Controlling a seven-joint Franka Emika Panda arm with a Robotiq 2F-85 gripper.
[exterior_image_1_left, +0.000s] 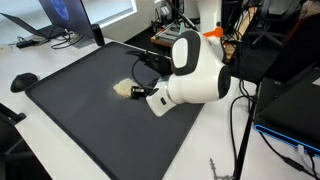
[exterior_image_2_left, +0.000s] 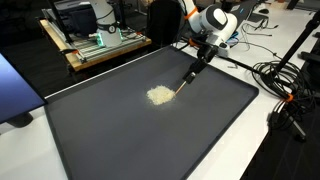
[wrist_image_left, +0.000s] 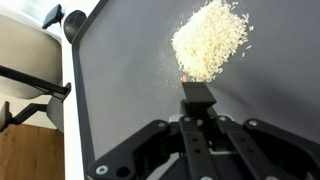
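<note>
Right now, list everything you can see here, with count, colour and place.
pile of loose off-white grains: one, off-white, middle of the mat
flat dark grey mat: one, dark grey, on the table
white table: one, white, under the mat
black cables: several, black, on the table beside the mat
wooden trolley with equipment: one, light brown, beyond the mat
slim light brown stick-like tool: one, light brown, tip at the pile's edge
white robot arm: one, white, over the mat
end effector: one, black, shut on the tool
</note>
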